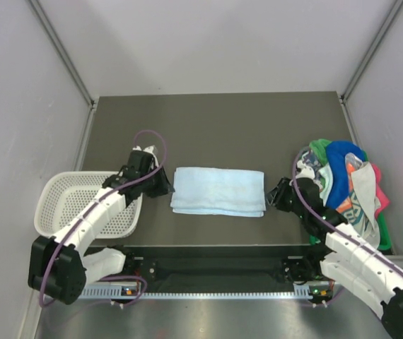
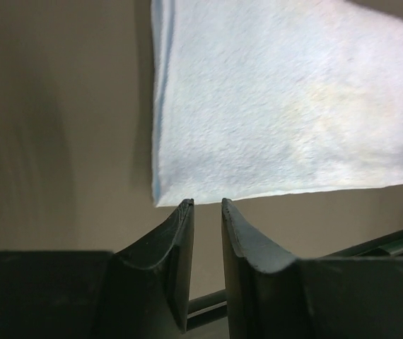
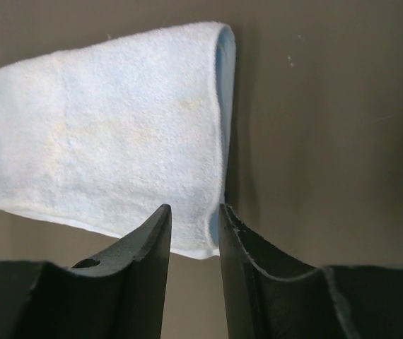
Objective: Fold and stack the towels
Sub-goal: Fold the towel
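Note:
A pale blue towel (image 1: pixel 218 191) lies folded into a flat rectangle in the middle of the dark table. My left gripper (image 1: pixel 163 185) sits just off its left edge. In the left wrist view that gripper (image 2: pixel 207 205) is open by a narrow gap that shows only bare table, with the towel's (image 2: pixel 286 106) corner just beyond the tips. My right gripper (image 1: pixel 276 195) sits at the towel's right edge. In the right wrist view it (image 3: pixel 194 212) is open, and the towel's (image 3: pixel 109 148) folded corner lies just past the tips, not pinched. More towels (image 1: pixel 343 185) lie heaped at the right.
A white mesh basket (image 1: pixel 54 212) stands at the table's left edge beside the left arm. The heap at the right holds green, royal blue, pink, grey and printed cloth on a green tray (image 1: pixel 385 236). White walls enclose the table on three sides.

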`<state>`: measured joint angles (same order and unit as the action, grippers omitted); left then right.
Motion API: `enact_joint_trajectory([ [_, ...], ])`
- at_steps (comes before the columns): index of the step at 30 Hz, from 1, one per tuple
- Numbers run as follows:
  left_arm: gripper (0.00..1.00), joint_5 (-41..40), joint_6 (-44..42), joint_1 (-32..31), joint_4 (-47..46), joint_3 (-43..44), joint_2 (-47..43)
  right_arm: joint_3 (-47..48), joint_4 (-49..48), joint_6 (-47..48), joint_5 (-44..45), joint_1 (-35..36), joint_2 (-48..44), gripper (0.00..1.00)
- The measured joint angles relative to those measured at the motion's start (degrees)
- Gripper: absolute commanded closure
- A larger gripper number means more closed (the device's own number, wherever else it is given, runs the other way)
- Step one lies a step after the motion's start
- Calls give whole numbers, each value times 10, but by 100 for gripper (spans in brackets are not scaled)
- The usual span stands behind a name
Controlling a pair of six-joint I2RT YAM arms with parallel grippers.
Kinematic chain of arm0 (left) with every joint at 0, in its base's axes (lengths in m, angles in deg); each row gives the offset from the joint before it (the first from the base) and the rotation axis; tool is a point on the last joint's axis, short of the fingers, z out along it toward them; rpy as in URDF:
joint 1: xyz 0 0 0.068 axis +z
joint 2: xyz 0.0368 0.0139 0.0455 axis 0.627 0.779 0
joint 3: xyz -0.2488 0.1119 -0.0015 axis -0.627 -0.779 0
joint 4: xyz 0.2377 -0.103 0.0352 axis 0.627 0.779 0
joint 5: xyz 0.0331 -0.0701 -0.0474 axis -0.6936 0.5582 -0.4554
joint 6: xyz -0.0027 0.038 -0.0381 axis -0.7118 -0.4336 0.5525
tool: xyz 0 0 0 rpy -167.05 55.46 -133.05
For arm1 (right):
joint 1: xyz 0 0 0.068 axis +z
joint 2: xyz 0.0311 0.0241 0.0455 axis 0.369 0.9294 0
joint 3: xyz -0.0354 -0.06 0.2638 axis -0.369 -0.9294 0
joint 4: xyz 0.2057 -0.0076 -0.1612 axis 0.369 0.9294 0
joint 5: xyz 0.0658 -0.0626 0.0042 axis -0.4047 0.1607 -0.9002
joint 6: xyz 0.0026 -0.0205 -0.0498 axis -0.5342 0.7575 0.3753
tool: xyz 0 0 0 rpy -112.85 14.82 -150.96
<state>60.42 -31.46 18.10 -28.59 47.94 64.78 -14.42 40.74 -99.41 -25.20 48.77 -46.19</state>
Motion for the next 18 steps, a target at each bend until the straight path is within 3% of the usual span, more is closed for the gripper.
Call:
enact_joint_trajectory([
  [5,77,15,7,-6,-28,25,37,37,-2,-9,7,25,33,69],
  [9,88,28,21,-15,-53,20,90,42,-27,-27,4,55,99,70],
  [13,95,34,46,-18,-83,-18,115,10,-60,-56,-6,73,135,70],
  [18,95,36,86,-19,-99,-82,117,-45,-84,-92,-7,73,123,69],
])
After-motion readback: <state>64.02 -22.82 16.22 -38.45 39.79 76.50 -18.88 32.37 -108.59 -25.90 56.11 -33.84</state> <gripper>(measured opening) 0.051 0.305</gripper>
